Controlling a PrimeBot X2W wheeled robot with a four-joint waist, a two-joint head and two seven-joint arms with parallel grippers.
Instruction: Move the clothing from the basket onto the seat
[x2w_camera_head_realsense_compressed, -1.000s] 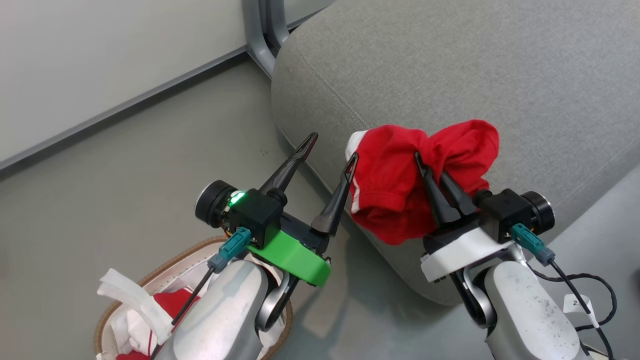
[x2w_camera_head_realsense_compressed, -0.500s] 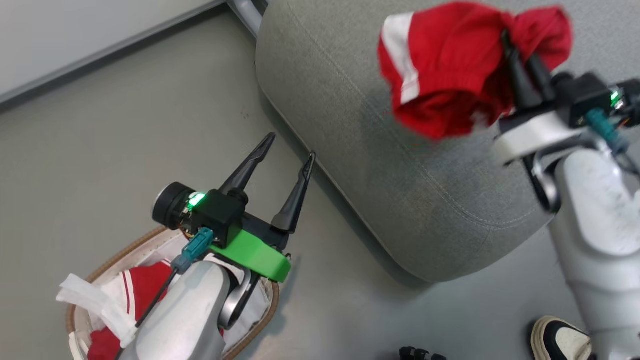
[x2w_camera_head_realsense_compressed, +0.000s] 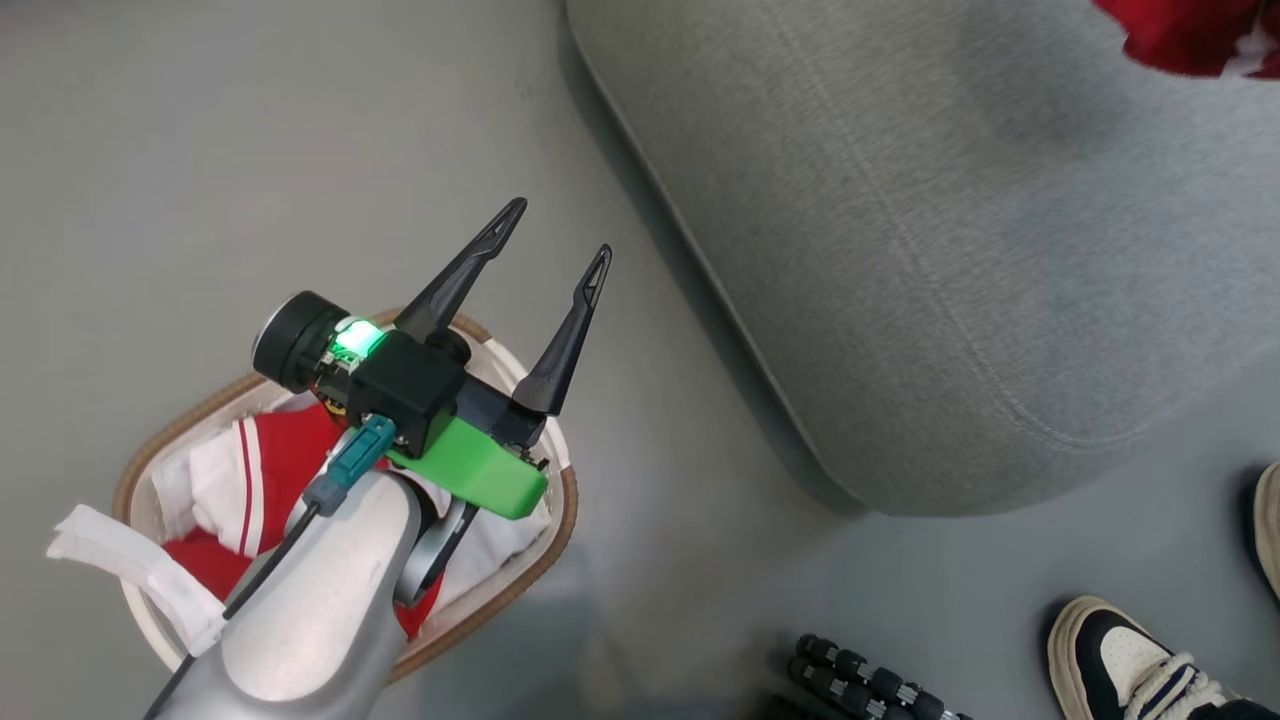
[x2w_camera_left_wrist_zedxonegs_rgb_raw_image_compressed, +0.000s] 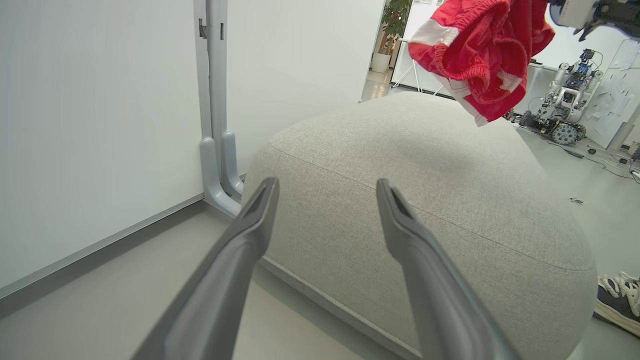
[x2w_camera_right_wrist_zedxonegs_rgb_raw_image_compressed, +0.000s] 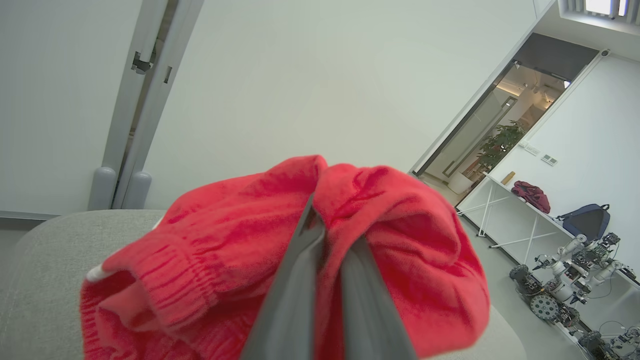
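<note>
My left end effector (x2w_camera_head_realsense_compressed: 557, 230) hovers spread and empty over the basket (x2w_camera_head_realsense_compressed: 565, 510), near the seat (x2w_camera_head_realsense_compressed: 900, 250), with a strip of bare floor (x2w_camera_head_realsense_compressed: 200, 150) between them. My forearm (x2w_camera_head_realsense_compressed: 320, 600) hides part of the clothing (x2w_camera_head_realsense_compressed: 290, 450) in the basket. My right end effector (x2w_camera_right_wrist_zedxonegs_rgb_raw_image_compressed: 325, 240), pressed together, pinches a red garment (x2w_camera_left_wrist_zedxonegs_rgb_raw_image_compressed: 480, 55) above the seat; the head view's top corner cuts it off. A shoe (x2w_camera_head_realsense_compressed: 1120, 660) stands by the seat's rounded corner, and a white wall (x2w_camera_left_wrist_zedxonegs_rgb_raw_image_compressed: 100, 125) rises behind the seat.

One basket (x2w_camera_head_realsense_compressed: 571, 500) and one seat (x2w_camera_head_realsense_compressed: 900, 250) are seen. Two grippers are counted: the left gripper (x2w_camera_head_realsense_compressed: 557, 230) and the right gripper (x2w_camera_right_wrist_zedxonegs_rgb_raw_image_compressed: 325, 225). One piece of clothing (x2w_camera_left_wrist_zedxonegs_rgb_raw_image_compressed: 475, 55) is seen up in the air. How many more pieces lie in the basket cannot be told. Two shoes (x2w_camera_head_realsense_compressed: 1130, 660) are seen on the floor.
</note>
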